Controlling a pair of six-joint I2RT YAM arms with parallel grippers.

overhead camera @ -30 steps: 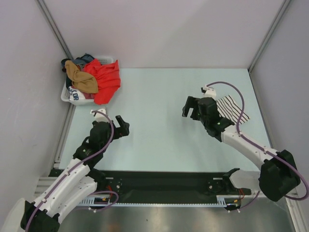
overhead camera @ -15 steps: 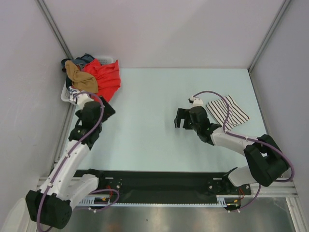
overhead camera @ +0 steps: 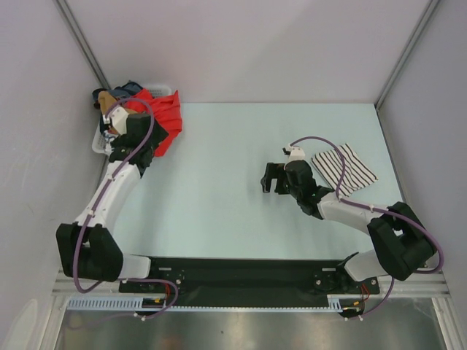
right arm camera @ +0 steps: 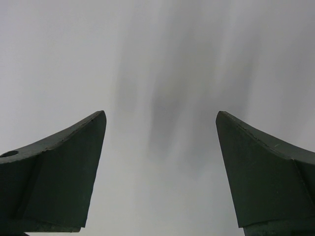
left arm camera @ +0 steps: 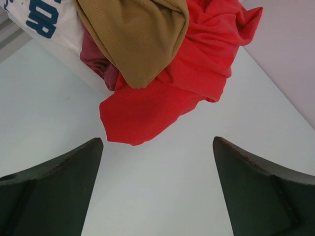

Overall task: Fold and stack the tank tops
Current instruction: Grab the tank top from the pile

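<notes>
The striped top (overhead camera: 344, 168) lies folded nearly square, askew, near the table's (overhead camera: 233, 146) right edge; the right fingers (right arm camera: 54, 167) gape just left of it over bare table. The tan top (left arm camera: 133, 39) is bunched in the far-left corner basket (overhead camera: 163, 89), left fingers (left arm camera: 49, 187) apart before it.

The worktop (overhead camera: 233, 168) is pale mint. At the far right, the striped tank top (overhead camera: 344, 168) is white with thin black stripes. At the far left, the basket (overhead camera: 159, 87) is white. The tan-brown tank top (left arm camera: 133, 34) is plain, the garment (left arm camera: 182, 83) beside it bright red, and a fold (left arm camera: 96, 61) dark maroon. A white cloth (left arm camera: 49, 24) carries blue lettering. The left arm (overhead camera: 109, 197) and right arm (overhead camera: 350, 211) are white and black, with purple cables (overhead camera: 321, 142). The left tool (left arm camera: 157, 147) and right tool (right arm camera: 160, 118) are dark grey-green.
</notes>
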